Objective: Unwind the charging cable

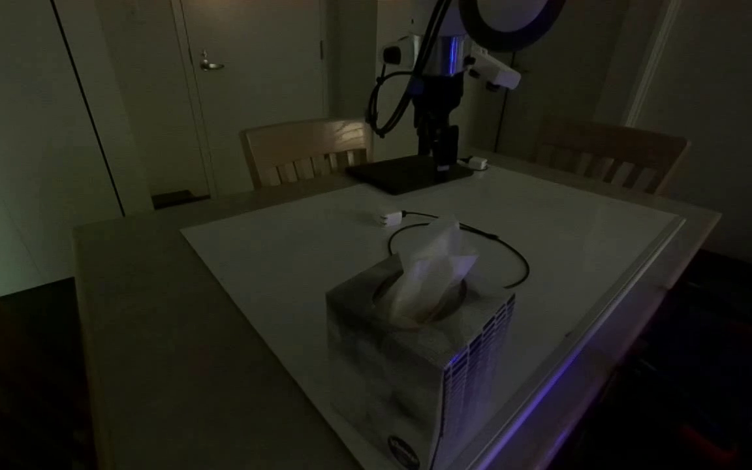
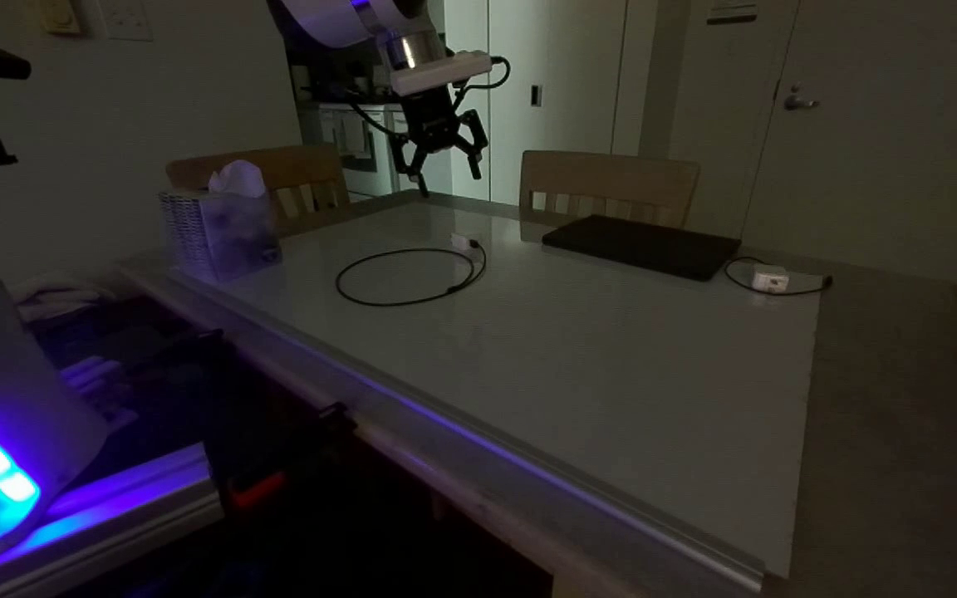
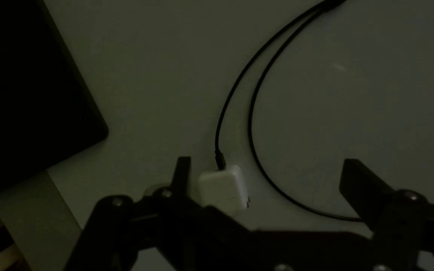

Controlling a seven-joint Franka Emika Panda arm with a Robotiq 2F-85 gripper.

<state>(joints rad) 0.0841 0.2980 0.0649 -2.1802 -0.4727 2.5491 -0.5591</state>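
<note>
Black two-finger hand [image 3: 268, 163] spread wide, nothing held, above the thin black charging cable [image 3: 250, 124].
Cable lies in a loose loop on the flat glossy white board [image 2: 595, 382], one end plugged into the boxy white plastic charger [image 3: 222, 188]. Step in hand, likely: lining up a grasp. Best to straddle a single strand clear of the charger, pinch lightly, then draw it outward slowly so the charger doesn't skid. Farther off, flat black slab [image 2: 640, 245], maybe a laptop, needs avoiding.
</note>
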